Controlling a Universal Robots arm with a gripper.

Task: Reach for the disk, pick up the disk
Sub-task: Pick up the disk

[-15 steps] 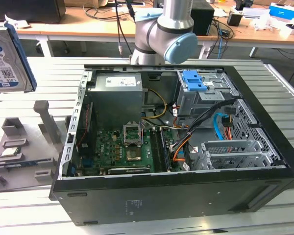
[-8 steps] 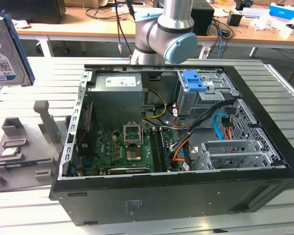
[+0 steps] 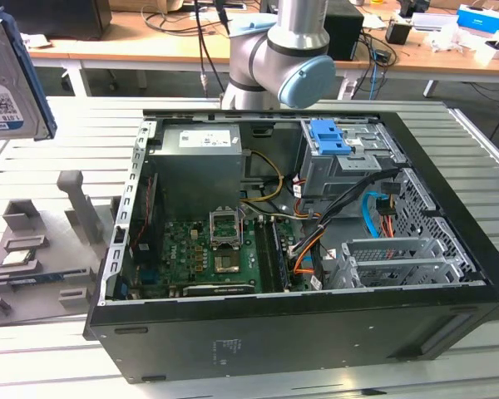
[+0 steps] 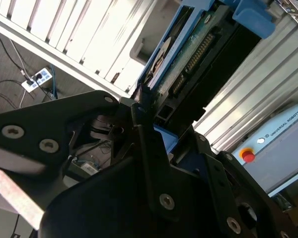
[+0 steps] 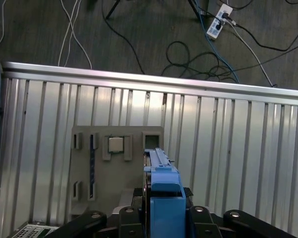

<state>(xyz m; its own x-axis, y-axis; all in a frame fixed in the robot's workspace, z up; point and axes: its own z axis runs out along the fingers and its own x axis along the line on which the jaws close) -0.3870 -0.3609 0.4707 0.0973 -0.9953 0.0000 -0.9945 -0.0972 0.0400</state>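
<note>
- Second wrist view is showing the gripper [image 4: 161,126] clenched on the disk [image 4: 198,54] — its black fingers [image 4: 148,148] are pressing along the blue bracket, though the contact itself is partly hidden, so the grip is only appearing firm.
- The disk is not lying away from the claw; it is sitting between the fingers, and its long axis is running straight out from them.
- In the exterior view the disk [image 3: 4,83] is hanging in the air at the exterior view's left, standing on edge and a little tilted, well apart from the open computer case [image 3: 299,324].
- In the first wrist view the disk [image 5: 164,183] is pointing down at the grey fixture [image 5: 116,163] on the slatted table [image 5: 238,148] — open room is lying all around it.
</note>
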